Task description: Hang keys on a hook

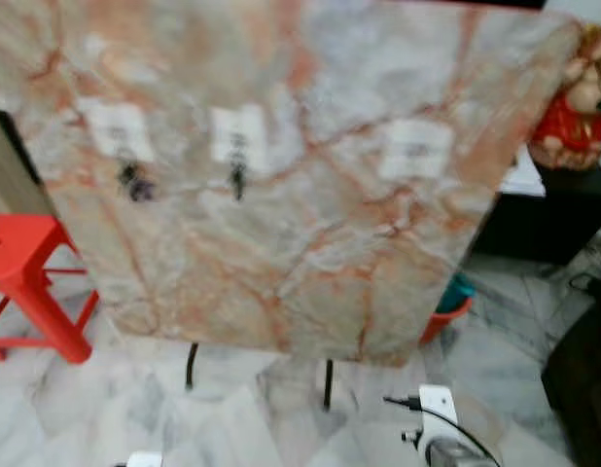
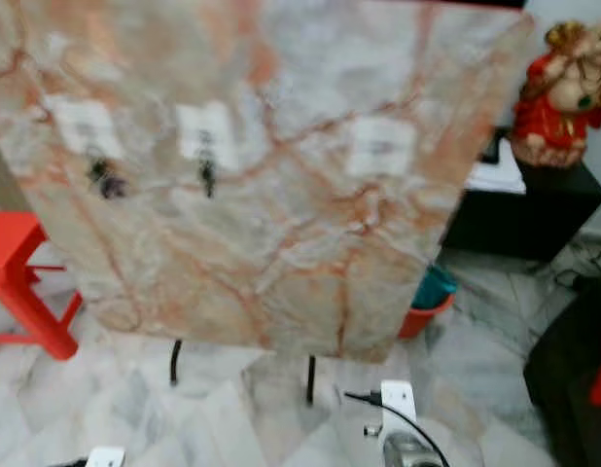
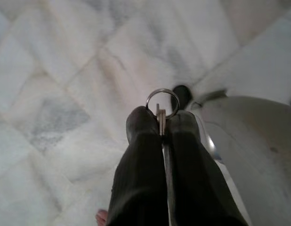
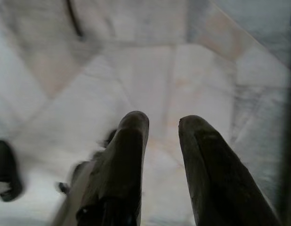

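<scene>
High over the pale marble floor, the left gripper is clamped on the keys, whose flat blade is pinched between the two black fingers while the silver ring sticks out past the fingertips. Ahead stands a marble-patterned board on thin black legs, carrying three white hook plates in a row (the left one and the middle one each have something dark hanging below, the right one looks bare, though all is blurred). Meanwhile the right gripper hangs over the floor with its fingers apart and nothing between them; a red stool stands left of the board and a red figurine sits on a black cabinet to its right.
</scene>
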